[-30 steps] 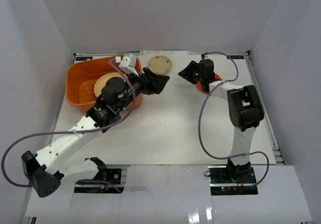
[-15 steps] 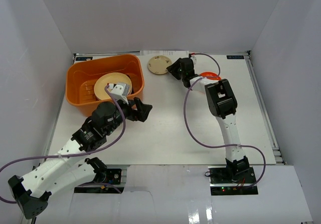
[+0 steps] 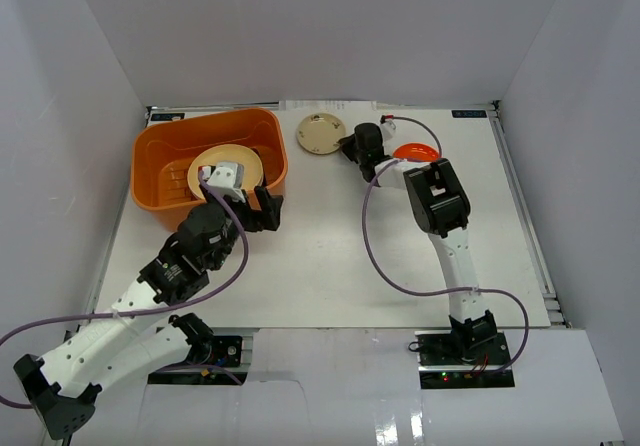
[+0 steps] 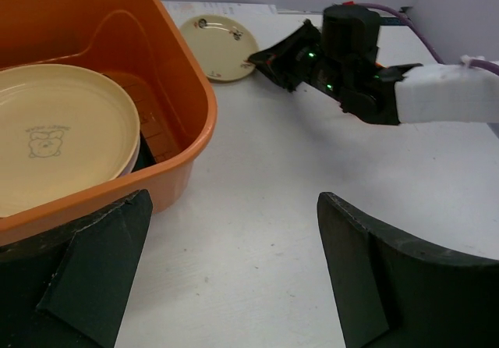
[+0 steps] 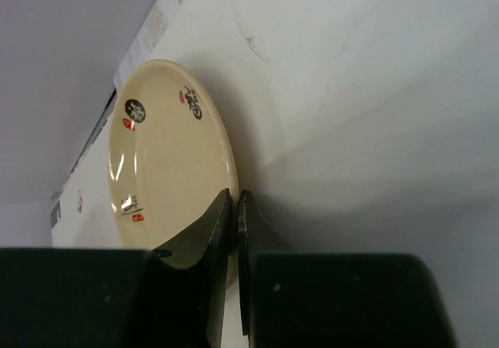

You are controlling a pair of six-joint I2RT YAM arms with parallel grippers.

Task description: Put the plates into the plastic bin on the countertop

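Observation:
The orange plastic bin (image 3: 150, 144) stands at the back left of the white countertop (image 3: 330, 256) with a round cream plate (image 3: 238, 162) lying in it, also seen in the left wrist view (image 4: 54, 133). My left gripper (image 3: 265, 211) hangs open beside the bin's right wall (image 4: 196, 122), nothing between its fingers (image 4: 374, 262). A small tan plate (image 3: 318, 133) lies right of the bin. My right gripper (image 5: 234, 200) is shut on this plate's near rim (image 5: 164, 153). An orange-red plate (image 3: 415, 152) rests behind the right arm.
White walls enclose the countertop on three sides. A purple cable (image 3: 385, 236) loops from the right arm over the table's middle. Printed papers (image 3: 330, 106) lie along the back edge.
My right gripper reached the tan plate and closed on its rim. The left arm moved left and lower, to the bin's right wall, with its jaws wide.

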